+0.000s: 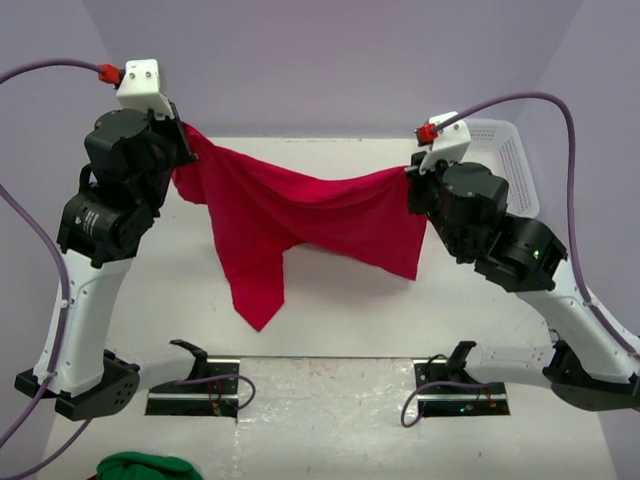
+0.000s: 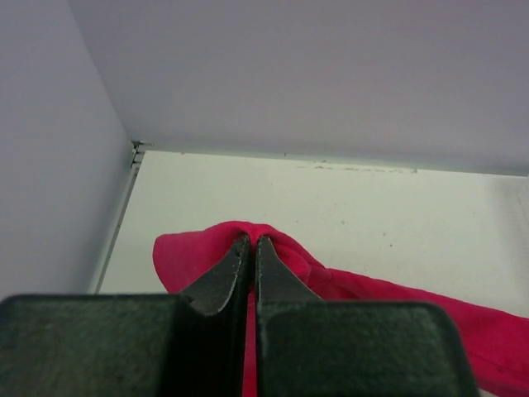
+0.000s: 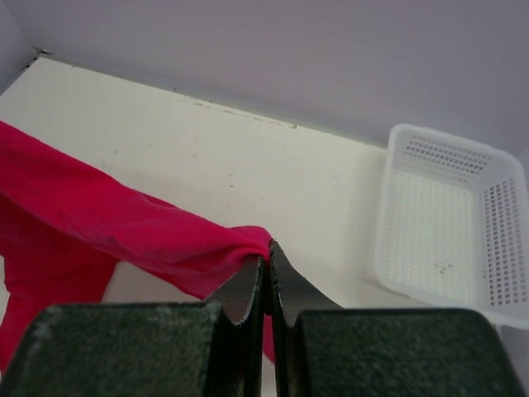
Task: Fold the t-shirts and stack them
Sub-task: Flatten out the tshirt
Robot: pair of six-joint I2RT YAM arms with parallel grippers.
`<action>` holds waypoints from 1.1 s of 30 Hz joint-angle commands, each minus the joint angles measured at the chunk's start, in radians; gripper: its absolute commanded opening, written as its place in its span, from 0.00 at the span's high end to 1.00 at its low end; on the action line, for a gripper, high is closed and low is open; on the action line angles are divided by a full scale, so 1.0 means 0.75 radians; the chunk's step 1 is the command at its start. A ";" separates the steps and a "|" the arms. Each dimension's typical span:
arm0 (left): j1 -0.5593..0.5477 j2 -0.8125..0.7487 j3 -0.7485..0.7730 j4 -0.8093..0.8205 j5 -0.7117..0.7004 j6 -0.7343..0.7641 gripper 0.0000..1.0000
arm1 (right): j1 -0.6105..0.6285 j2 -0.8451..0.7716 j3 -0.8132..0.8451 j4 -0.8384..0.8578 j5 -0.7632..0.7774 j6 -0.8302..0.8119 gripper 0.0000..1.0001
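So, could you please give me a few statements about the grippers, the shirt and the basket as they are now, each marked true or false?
1. The left gripper and the right gripper are both shut on the red t-shirt. True.
2. The shirt lies folded flat. False: it hangs spread between the two grippers, above the table.
3. The white basket holds a folded shirt. False: nothing shows inside it.
4. The basket stands on the right arm's side, near the far wall. True.
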 commanded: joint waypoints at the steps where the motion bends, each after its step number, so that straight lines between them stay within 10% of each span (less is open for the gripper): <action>1: -0.006 0.017 0.027 0.056 -0.069 0.022 1.00 | 0.024 0.030 0.036 0.009 0.102 -0.006 1.00; 17: 0.135 0.691 0.103 0.175 0.035 -0.034 1.00 | -0.571 0.668 0.183 0.033 -0.333 0.072 1.00; 33: 0.364 1.418 0.639 0.069 0.213 -0.060 1.00 | -0.825 1.265 0.564 -0.036 -0.564 0.010 1.00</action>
